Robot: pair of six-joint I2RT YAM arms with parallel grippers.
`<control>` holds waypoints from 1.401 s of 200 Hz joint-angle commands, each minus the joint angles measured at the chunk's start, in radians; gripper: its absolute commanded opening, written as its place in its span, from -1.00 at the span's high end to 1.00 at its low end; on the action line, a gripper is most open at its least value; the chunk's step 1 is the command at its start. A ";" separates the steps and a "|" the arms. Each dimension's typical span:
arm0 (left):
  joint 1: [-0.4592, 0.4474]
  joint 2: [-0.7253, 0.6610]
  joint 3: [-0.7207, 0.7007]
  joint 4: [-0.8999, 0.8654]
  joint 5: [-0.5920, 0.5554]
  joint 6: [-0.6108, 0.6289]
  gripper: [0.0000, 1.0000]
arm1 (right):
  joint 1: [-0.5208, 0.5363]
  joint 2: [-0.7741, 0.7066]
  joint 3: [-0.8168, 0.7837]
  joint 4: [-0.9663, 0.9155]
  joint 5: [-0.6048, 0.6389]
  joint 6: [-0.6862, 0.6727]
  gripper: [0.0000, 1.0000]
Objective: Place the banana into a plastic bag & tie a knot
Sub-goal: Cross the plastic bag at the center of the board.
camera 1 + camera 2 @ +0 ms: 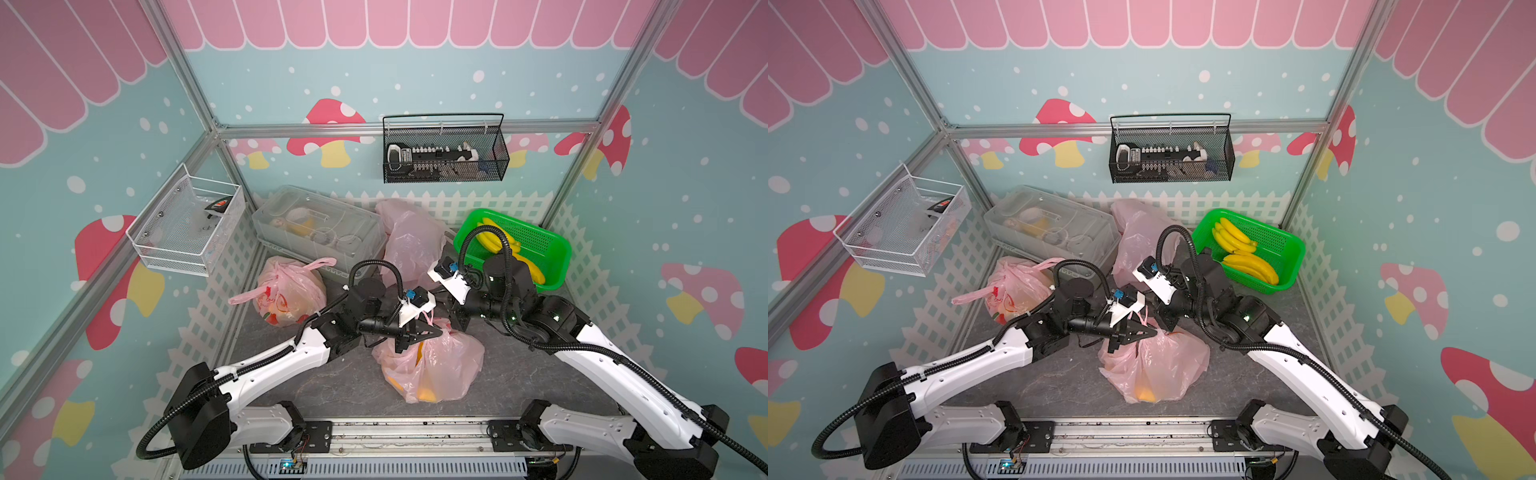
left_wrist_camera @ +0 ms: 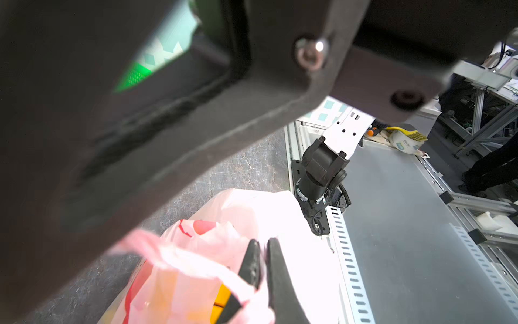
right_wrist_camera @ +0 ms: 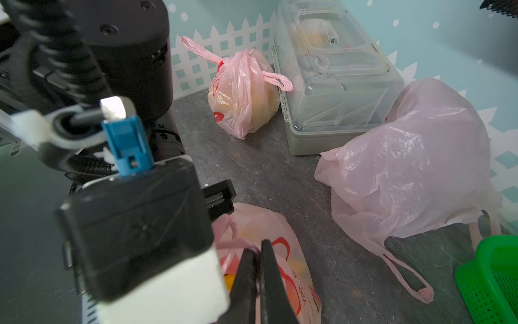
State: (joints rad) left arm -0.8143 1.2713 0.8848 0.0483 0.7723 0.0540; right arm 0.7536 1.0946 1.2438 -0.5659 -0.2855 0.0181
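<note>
A pink plastic bag [image 1: 432, 365] [image 1: 1154, 365] lies mid-table, and the yellow banana [image 1: 428, 392] [image 2: 222, 297] shows through its film. Both grippers meet over the bag's top. My left gripper [image 1: 437, 332] [image 2: 262, 245] is shut on a pink handle strip [image 2: 196, 263] that runs between its fingers. My right gripper [image 1: 457, 323] [image 3: 259, 248] is shut on the other twisted pink handle [image 3: 232, 242], right beside the left wrist camera housing [image 3: 140, 224]. The bag's mouth is gathered and hidden beneath the two grippers in both top views.
A green basket [image 1: 555, 266] holding more bananas [image 1: 1237, 241] stands at the back right. A knotted pink bag [image 1: 286, 295] sits at the left, a loose pink bag [image 1: 411, 245] behind, next to a clear lidded box [image 1: 316, 228]. Wire baskets hang on the walls [image 1: 187, 228] [image 1: 444, 153].
</note>
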 commanded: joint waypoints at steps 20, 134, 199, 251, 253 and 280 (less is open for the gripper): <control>-0.009 -0.019 -0.023 -0.006 0.053 0.040 0.79 | -0.045 0.023 -0.032 0.189 -0.067 0.133 1.00; -0.011 -0.026 -0.022 -0.045 0.033 0.055 0.88 | -0.046 0.058 0.010 0.053 0.215 0.178 1.00; -0.009 -0.024 -0.022 -0.036 -0.013 0.033 1.00 | -0.046 0.019 -0.001 0.058 0.244 0.174 1.00; 0.004 -0.040 -0.048 0.029 -0.044 -0.009 1.00 | -0.046 0.004 -0.013 0.045 0.290 0.177 1.00; 0.004 -0.042 -0.049 0.029 -0.044 -0.011 1.00 | -0.046 0.003 -0.013 0.045 0.288 0.176 1.00; 0.006 -0.060 -0.061 0.043 -0.046 -0.013 1.00 | -0.046 0.008 -0.017 0.044 0.281 0.178 1.00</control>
State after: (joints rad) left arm -0.8009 1.2591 0.8536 0.0902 0.6807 0.0326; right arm 0.7284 1.1076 1.2247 -0.5621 -0.1272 0.1898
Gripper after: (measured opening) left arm 0.049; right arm 0.048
